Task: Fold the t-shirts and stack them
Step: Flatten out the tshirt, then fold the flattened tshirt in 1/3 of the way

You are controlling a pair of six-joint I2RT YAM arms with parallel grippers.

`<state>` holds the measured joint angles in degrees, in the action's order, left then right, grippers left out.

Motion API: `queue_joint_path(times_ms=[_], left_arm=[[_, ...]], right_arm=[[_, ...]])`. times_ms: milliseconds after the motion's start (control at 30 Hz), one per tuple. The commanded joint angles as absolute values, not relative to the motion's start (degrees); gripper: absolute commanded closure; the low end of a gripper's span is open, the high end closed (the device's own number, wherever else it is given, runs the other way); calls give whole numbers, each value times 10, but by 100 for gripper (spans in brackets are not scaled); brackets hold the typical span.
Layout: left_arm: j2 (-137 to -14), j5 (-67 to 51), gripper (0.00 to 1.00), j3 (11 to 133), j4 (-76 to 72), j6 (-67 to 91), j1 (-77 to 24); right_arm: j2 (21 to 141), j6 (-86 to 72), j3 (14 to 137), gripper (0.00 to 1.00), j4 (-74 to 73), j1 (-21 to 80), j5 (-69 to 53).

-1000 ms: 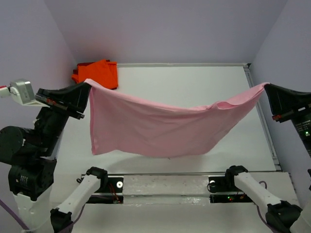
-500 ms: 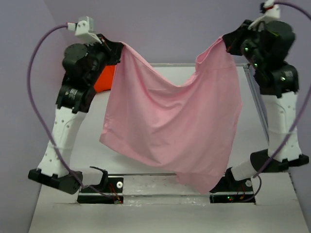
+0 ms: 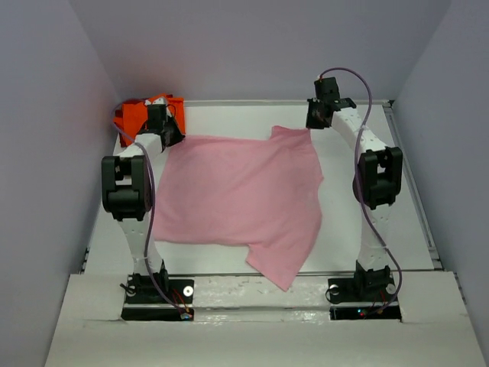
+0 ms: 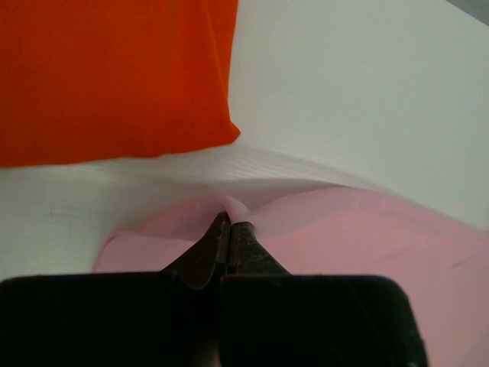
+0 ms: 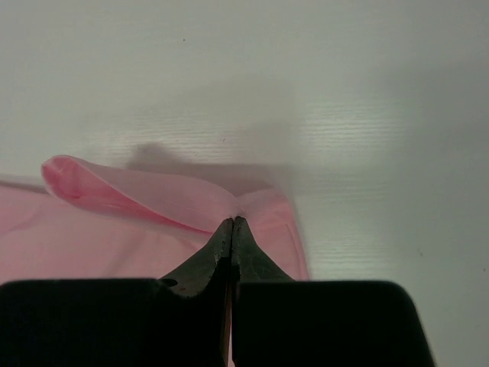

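Near, bottom centre of the top view: one flap of the pink t-shirt (image 3: 237, 191) reaches down close to the base rail (image 3: 260, 294). Cannot tell whether it overhangs the table (image 3: 382, 229) edge. The near hem to its left runs roughly straight.

Mid frame: the shirt lies spread and mostly flat on the white table. It has shallow wrinkles only, and its right side is a little bunched.

Far edge, upper left of the shirt: the left gripper (image 4: 229, 225) has its fingers pressed together on a small peak of pink cloth, low at the surface. Upper right: the right gripper (image 5: 232, 223) is pinched the same way on the other far corner. A curled lip of fabric lies just left of its tips.

Farthest, upper-left corner of the top view: the orange t-shirt (image 3: 141, 115) looks like a compact folded pad. In the left wrist view a strip of bare table separates it from the pink.

Handling (judgement):
- The cloth is thin, light and limp, with no stiffness of its own, so it drapes and creases wherever it is unsupported.
- Each pinch holds only a small fold and could slip under a sharp tug.
- Best holds are at corners or along the hem or shoulder edge, with both layers taken and the two grippers well apart to keep the edge taut.
- A mid-panel grab would likely bunch it.
- The table looks smooth, so dragged cloth should slide.
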<state>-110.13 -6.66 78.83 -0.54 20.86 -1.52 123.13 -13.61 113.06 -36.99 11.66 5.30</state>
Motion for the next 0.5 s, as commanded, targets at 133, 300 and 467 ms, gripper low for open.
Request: queue_joint_path(times_ms=[133, 300, 467], left_arm=[[-1208, -120, 100, 925, -54, 190, -5], [-1216, -139, 100, 944, -54, 186, -5], [-1187, -128, 100, 925, -67, 188, -5]], right_arm=[[1294, -129, 1222, 100, -314, 113, 66], [1289, -139, 1203, 100, -307, 113, 49], [1232, -151, 1144, 100, -303, 113, 40]])
